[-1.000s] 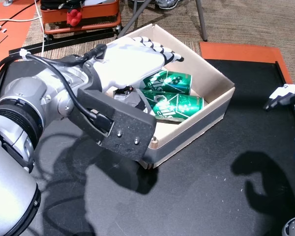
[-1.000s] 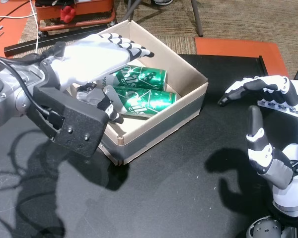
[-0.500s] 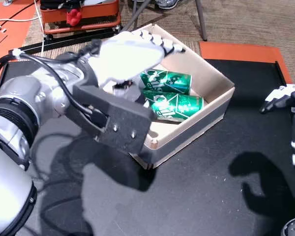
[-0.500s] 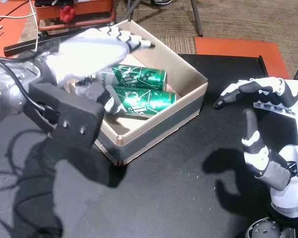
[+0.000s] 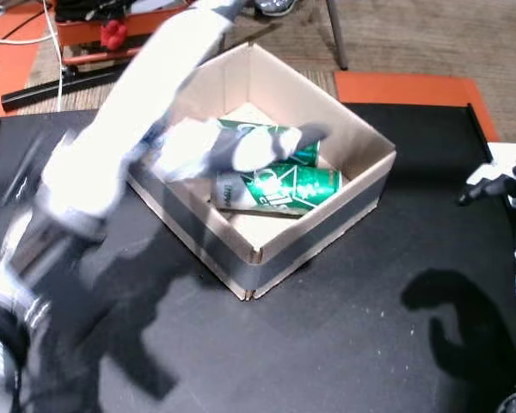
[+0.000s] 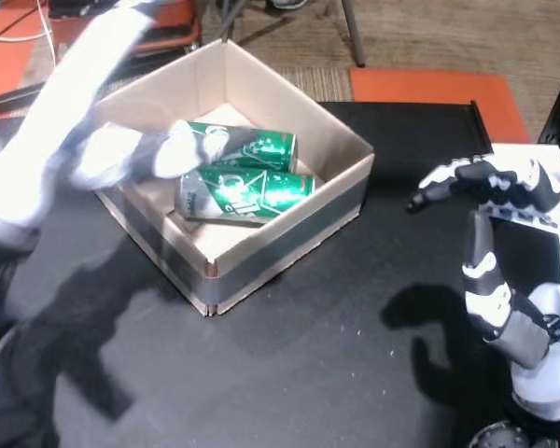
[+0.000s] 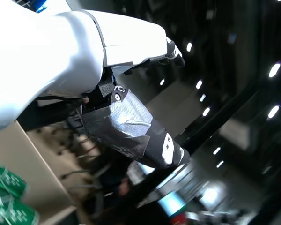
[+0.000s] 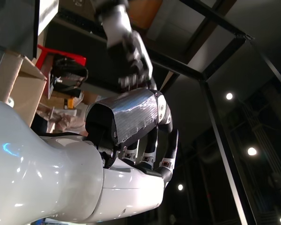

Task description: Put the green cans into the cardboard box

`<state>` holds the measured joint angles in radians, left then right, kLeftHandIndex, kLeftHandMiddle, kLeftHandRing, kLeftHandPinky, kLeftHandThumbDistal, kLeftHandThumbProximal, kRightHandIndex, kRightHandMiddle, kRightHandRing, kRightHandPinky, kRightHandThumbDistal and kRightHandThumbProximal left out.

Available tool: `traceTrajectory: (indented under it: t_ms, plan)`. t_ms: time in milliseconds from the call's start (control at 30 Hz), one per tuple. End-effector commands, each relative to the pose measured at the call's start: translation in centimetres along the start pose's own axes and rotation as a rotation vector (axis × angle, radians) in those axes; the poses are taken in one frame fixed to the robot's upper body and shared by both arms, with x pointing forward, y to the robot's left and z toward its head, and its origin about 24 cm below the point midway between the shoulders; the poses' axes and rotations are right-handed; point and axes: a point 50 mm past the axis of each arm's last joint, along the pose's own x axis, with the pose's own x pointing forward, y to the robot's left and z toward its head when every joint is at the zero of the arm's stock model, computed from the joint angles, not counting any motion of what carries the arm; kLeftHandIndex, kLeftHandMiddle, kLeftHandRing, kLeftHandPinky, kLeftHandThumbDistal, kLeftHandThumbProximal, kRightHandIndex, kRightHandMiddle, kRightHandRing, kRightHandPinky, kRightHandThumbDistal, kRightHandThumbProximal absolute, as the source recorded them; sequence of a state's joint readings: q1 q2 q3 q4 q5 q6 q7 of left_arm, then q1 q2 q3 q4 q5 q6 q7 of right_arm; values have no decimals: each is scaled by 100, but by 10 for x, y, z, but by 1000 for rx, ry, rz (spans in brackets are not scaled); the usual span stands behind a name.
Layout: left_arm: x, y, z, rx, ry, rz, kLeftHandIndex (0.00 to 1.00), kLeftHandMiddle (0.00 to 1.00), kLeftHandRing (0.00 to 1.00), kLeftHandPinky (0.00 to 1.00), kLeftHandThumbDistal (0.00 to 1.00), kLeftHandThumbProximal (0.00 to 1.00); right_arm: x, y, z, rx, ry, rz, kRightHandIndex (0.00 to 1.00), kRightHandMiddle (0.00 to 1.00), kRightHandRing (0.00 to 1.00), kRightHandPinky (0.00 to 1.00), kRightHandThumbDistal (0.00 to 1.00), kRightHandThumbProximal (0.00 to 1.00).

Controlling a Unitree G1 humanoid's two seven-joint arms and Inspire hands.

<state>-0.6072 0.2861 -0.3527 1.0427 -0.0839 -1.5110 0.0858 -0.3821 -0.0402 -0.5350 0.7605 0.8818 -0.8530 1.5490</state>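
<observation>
In both head views the two green aluminium cans [image 5: 279, 176] [image 6: 245, 177] lie on their sides in the open brown cardboard box [image 5: 361, 202] [image 6: 341, 201], just under the blurred, seemingly empty left hand [image 5: 232, 148] [image 6: 140, 154], finger spread unreadable; the spread, empty right hand [image 6: 490, 233] is well apart.

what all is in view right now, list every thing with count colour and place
green drink cans: two, green with white print, lying on their sides inside the box
open cardboard box: one, tan with a grey tape band, on the table left of centre
black table top: one, black, under the box and both hands
orange floor mats: two, orange, beyond the table's far edge
red cart: one, red-orange, on the floor at top left
left hand: one, white, motion-blurred, over the box, seems to hold nothing
right hand: one, white and black, open, above the table's right side
</observation>
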Motion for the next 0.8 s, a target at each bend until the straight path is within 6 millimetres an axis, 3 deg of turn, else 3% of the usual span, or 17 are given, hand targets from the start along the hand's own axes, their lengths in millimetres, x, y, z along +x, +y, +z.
traceTrajectory:
  t_ms: [0, 67, 100, 133, 167, 233, 300, 367, 433, 467, 533, 600, 667, 767]
  plan:
    - [-15, 0, 15, -100, -71, 132, 82, 86, 94, 84, 96, 28, -8, 0, 4, 3, 24, 14, 44, 48, 54, 62, 47, 0]
    - [-25, 0, 24, -150, -107, 228, 78, 88, 95, 83, 82, 32, -11, -2, 6, -5, 32, 9, 45, 49, 54, 62, 47, 0]
    - [-29, 1, 26, -158, -113, 248, 79, 91, 98, 85, 85, 35, -12, -2, 6, -8, 35, 6, 45, 48, 54, 62, 47, 0]
    - [-32, 3, 28, -162, -115, 255, 79, 92, 99, 86, 81, 38, -13, -4, 7, -12, 39, 3, 45, 48, 54, 62, 47, 0]
    - [-34, 3, 29, -174, -117, 263, 79, 92, 98, 85, 88, 36, -14, -4, 7, -13, 45, -2, 45, 48, 54, 62, 49, 0]
    - [-35, 3, 31, -195, -127, 270, 78, 89, 96, 82, 74, 39, -15, -6, 8, -24, 61, -4, 45, 48, 53, 61, 49, 0]
    - [-34, 4, 32, -197, -146, 270, 76, 87, 94, 82, 93, 45, -16, -8, 9, -43, 64, -10, 45, 48, 53, 61, 50, 0]
    - [-33, 3, 33, -215, -159, 279, 75, 83, 90, 82, 77, 52, -19, -9, 12, -65, 63, -26, 46, 49, 53, 61, 51, 0]
    - [-32, 2, 33, -242, -172, 304, 70, 80, 88, 78, 70, 49, -20, -9, 15, -79, 52, -44, 45, 48, 53, 61, 53, 0]
    - [-31, 2, 32, -251, -176, 315, 70, 79, 89, 78, 67, 54, -20, -9, 16, -89, 41, -55, 44, 48, 53, 61, 52, 0]
    - [-32, 3, 29, -250, -170, 323, 71, 80, 90, 80, 72, 67, -20, -11, 20, -100, 12, -74, 44, 48, 54, 61, 52, 0]
    - [-34, 3, 25, -283, -150, 350, 70, 79, 89, 80, 81, 71, -19, -12, 23, -116, -24, -100, 41, 46, 51, 60, 56, 1]
    - [-38, 2, 21, -352, -139, 374, 71, 79, 90, 80, 73, 70, -18, -12, 26, -142, -64, -141, 36, 42, 50, 58, 60, 4]
    - [-44, 2, 13, -439, -159, 374, 70, 78, 90, 81, 72, 72, -19, -9, 28, -152, -87, -170, 34, 40, 48, 57, 61, 6]
